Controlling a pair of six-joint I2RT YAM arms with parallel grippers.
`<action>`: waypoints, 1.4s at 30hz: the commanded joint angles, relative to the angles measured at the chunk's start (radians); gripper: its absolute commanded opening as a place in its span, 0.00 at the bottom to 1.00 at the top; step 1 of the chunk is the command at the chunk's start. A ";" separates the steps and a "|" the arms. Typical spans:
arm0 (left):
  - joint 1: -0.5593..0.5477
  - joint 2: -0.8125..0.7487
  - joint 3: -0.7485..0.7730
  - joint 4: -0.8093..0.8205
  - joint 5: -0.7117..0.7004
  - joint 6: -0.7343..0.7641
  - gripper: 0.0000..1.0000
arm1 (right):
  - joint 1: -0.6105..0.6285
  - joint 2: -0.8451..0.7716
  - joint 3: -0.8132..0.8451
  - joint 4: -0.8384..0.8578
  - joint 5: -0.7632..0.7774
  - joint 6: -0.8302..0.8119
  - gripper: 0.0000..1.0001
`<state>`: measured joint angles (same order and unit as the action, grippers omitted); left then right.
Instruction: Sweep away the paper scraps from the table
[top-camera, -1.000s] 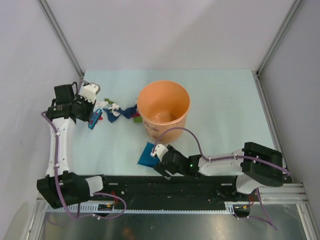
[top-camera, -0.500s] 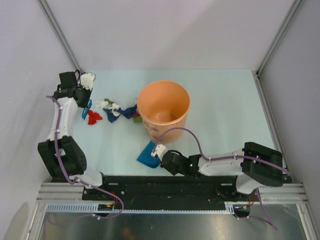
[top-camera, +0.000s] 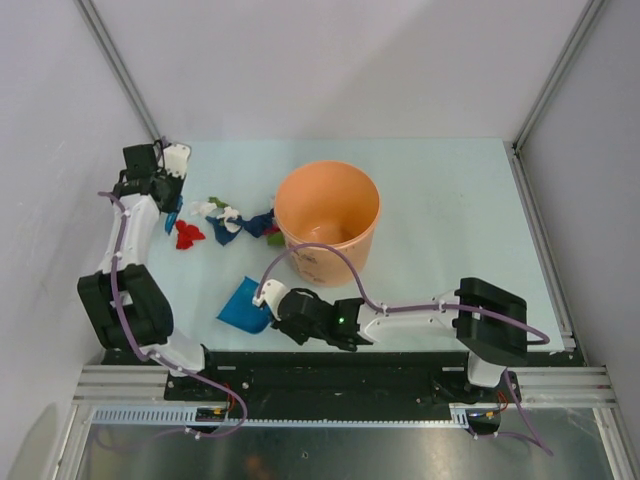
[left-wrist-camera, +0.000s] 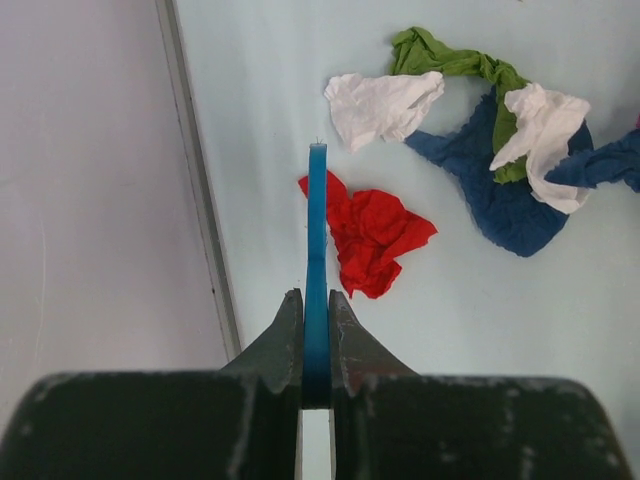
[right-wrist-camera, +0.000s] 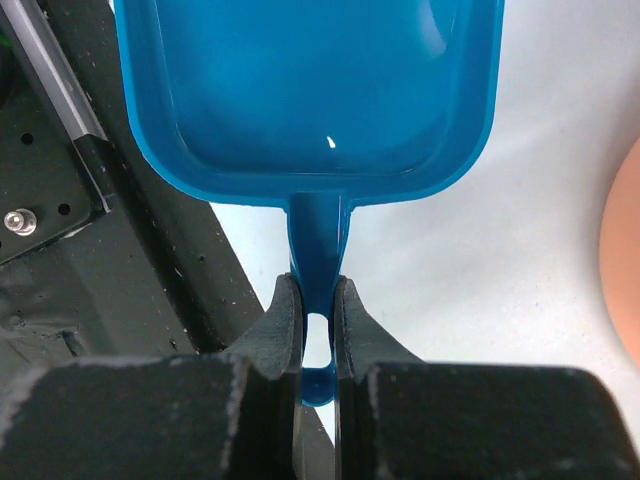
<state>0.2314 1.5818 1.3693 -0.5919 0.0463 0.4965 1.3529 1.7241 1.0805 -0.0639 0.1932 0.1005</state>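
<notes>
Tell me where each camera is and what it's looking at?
Top external: high behind the arms, looking down on the table and orange bucket; the whole left arm and right arm show.
Left wrist: on the left arm, looking along the left gripper, shut on a thin blue tool, toward the paper scraps.
Right wrist: on the right arm, looking along the right gripper, shut on the blue dustpan.
Shared: the top view also shows scraps and dustpan.

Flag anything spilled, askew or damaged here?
Only the paper scraps, loose on the table left of the orange bucket. The right fingers grip the dustpan handle squarely, the left fingers the brush; nothing looks damaged.
</notes>
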 joint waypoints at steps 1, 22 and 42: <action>-0.026 -0.134 -0.033 0.029 -0.028 -0.009 0.00 | -0.012 0.019 0.036 -0.045 -0.023 0.010 0.00; -0.139 -0.146 -0.323 0.314 -0.387 -0.181 0.00 | -0.055 0.025 0.117 -0.146 -0.067 0.010 0.00; -0.141 -0.373 -0.607 0.018 0.073 0.213 0.00 | -0.063 0.054 0.153 -0.194 -0.031 0.021 0.00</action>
<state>0.0963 1.2922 0.8211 -0.3901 -0.0425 0.5686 1.2869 1.7863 1.1900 -0.2409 0.1326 0.1162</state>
